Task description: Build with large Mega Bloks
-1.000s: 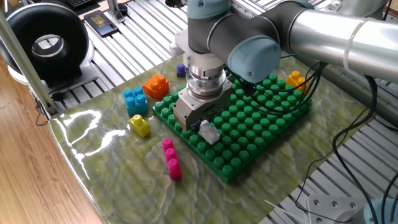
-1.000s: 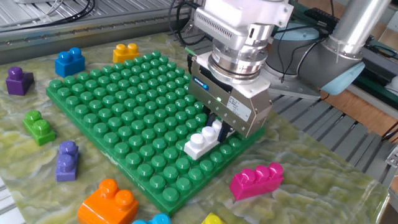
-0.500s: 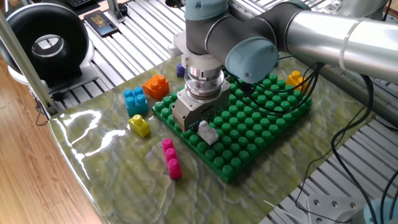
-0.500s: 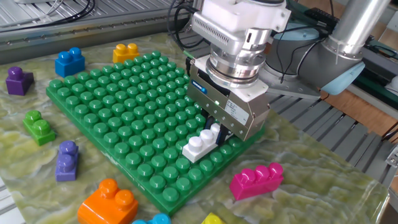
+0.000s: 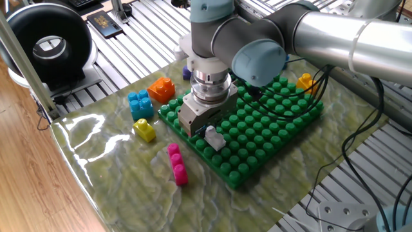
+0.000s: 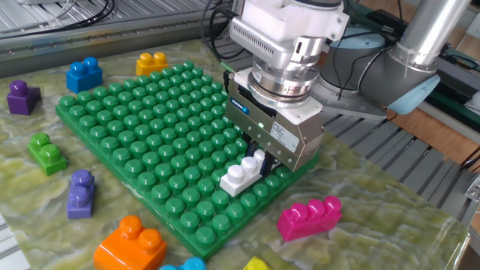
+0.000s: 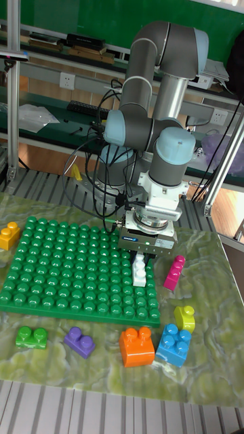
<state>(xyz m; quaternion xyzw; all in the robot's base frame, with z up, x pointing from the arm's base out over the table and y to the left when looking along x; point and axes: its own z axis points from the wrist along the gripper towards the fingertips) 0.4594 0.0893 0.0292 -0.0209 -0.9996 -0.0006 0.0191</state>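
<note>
While pointing straight down, jaws point(image 6: 259, 159) grip white brick point(image 6: 241, 172), on baseplate point(image 6: 135, 127)

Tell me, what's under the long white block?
The white block sits on the green baseplate near its edge. The gripper covers its far end, and the studs beneath it are hidden.

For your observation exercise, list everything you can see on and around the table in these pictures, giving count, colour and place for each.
Baseplate: one, green, studded, mid-table.
White brick: one, on the baseplate's edge, between the jaws.
Pink brick: one, on the mat beside that edge.
Orange brick: one, off the baseplate's corner.
Light blue brick: one, beside the orange.
Yellow bricks: two, near the pink, far side.
Blue brick: one, beside the far yellow.
Purple bricks: two, and.
Green brick: one, small.
Black ring-shaped device: one, off-table.
Gripper: one, grey, over the white brick.
</note>
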